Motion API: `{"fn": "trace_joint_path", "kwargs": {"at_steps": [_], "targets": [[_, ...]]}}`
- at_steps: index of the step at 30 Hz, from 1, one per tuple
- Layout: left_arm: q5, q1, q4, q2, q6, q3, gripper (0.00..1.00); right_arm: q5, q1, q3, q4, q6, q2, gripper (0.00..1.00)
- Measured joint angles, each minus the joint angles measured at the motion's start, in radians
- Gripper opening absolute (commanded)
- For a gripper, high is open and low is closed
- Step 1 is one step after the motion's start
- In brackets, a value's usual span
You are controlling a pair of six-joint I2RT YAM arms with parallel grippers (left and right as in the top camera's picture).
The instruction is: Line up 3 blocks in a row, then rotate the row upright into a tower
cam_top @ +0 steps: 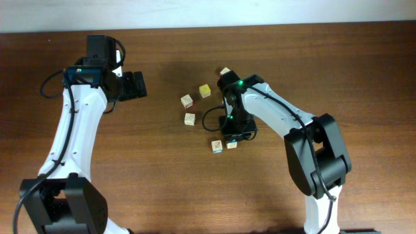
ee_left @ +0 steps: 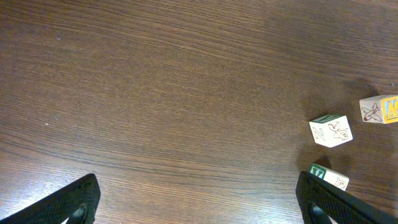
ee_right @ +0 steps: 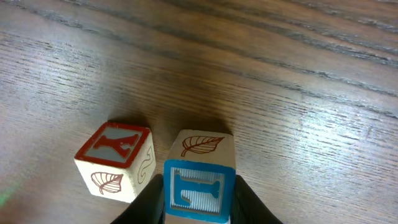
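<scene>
The right gripper point(ee_right: 199, 213) holds the blue-framed block point(ee_right: 200, 186). Its dark fingers point(ee_right: 148, 200) press against the block's two opposite sides, so the jaws are set narrow, at the width of the cube. The framed face carries a blue printed letter and points back toward the wrist camera. A cream face with a red-brown leaf lies just beyond it, farther from the hand.

Just outside the finger on the left of that view stands the red-faced block point(ee_right: 115, 160). It is close to the held cube, with a narrow gap between them. It shows a red letter on a red-edged face and leaf marks on its cream sides. Both sit low over the wooden table point(ee_right: 292, 74); whether the held block rests on the wood or is lifted off it cannot be told.

The left gripper point(ee_left: 202, 208) is spread wide, with only bare wood between its fingers point(ee_left: 68, 205). Three loose cubes lie ahead of it, toward the finger on the right of its view. A green-marked block point(ee_left: 329, 177) lies right at that fingertip, a cream block with red drawings point(ee_left: 331, 130) a little farther out, and a yellow-sided block point(ee_left: 379, 110) beyond that. Seen from overhead, these three lie between the two hands.
</scene>
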Motion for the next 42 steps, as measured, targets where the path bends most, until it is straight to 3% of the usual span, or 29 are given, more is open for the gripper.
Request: {"fn": "trace_joint_path", "kwargs": {"at_steps": [1,2,9,16,22,25,32,37,42], "targets": [[0.0,0.0,0.0,0.0,0.0,0.0,0.99,0.002,0.004,0.0,0.0,0.004,0.0,0.47],[0.0,0.0,0.0,0.0,0.0,0.0,0.99,0.003,0.013,0.0,0.001,0.004,0.0,0.49],[0.0,0.0,0.001,0.0,0.0,0.0,0.99,0.006,0.006,0.056,0.007,0.002,0.0,0.5],[0.0,0.0,0.0,0.0,0.0,0.0,0.99,0.084,-0.116,0.181,0.388,-0.111,0.002,0.49],[0.0,0.0,0.0,0.0,0.0,0.0,0.99,0.097,-0.104,0.181,0.441,-0.161,0.122,0.49],[0.0,0.0,0.0,0.001,0.0,0.0,0.99,0.098,-0.103,0.187,0.44,-0.164,0.125,0.4],[0.0,0.0,0.0,0.001,0.0,0.0,0.99,0.115,-0.103,0.187,0.41,-0.153,0.153,0.39],[0.0,0.0,0.0,0.001,0.0,0.0,0.99,0.13,-0.103,0.187,0.411,-0.145,0.154,0.15],[0.0,0.0,0.0,0.001,0.0,0.0,0.99,0.13,-0.103,0.194,0.388,-0.147,0.153,0.15]]}}
